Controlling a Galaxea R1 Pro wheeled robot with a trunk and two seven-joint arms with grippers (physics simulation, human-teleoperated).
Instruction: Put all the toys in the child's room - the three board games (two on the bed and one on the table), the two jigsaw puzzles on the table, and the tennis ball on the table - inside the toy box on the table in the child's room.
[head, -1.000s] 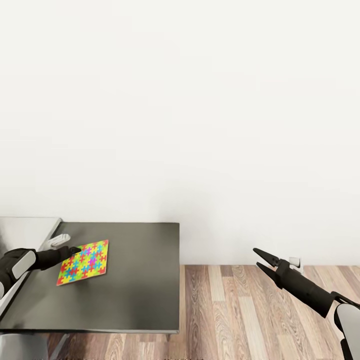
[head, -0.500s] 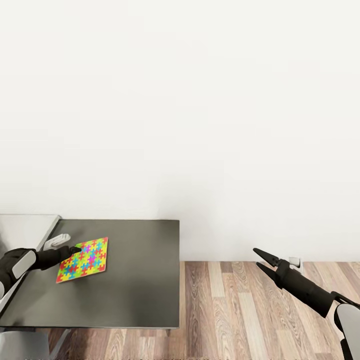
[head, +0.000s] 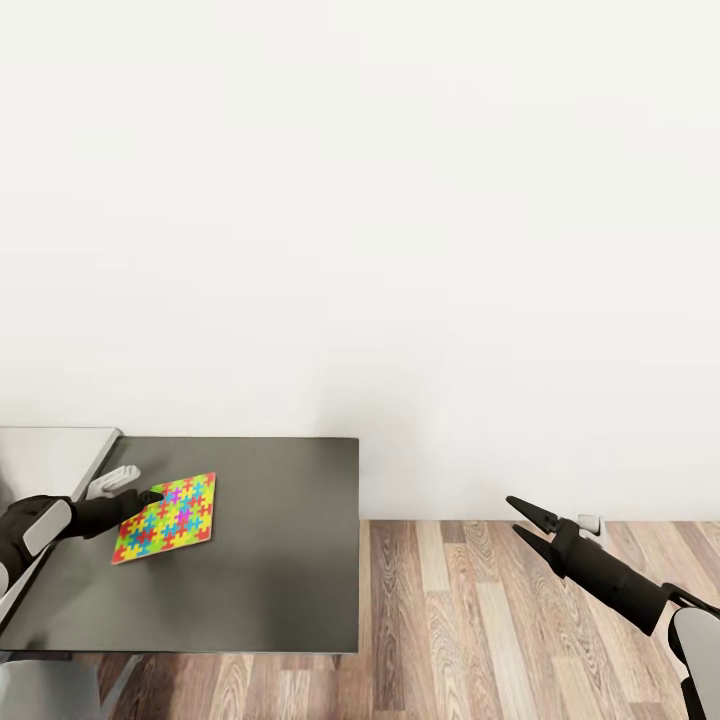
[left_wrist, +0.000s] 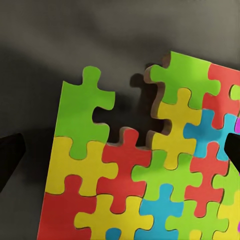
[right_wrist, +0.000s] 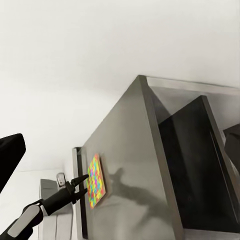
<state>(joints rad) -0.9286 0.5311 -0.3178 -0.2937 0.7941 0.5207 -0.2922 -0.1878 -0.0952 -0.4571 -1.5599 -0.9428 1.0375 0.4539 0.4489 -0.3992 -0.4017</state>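
Your L gripper (head: 150, 496) is open at the puzzle's (head: 166, 518) far left corner, w/ the sheet lying flat on the dark table (head: 280, 560). R gripper (head: 522, 520) hangs w/ fingers spread, holding nothing, well apart over the wood floor (head: 480, 620) by the white wall (head: 400, 220).

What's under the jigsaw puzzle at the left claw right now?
The dark grey table section lies beneath the jigsaw puzzle, which the open left claw hovers over at its far left corner. The left wrist view shows a shadow under its notched edge.
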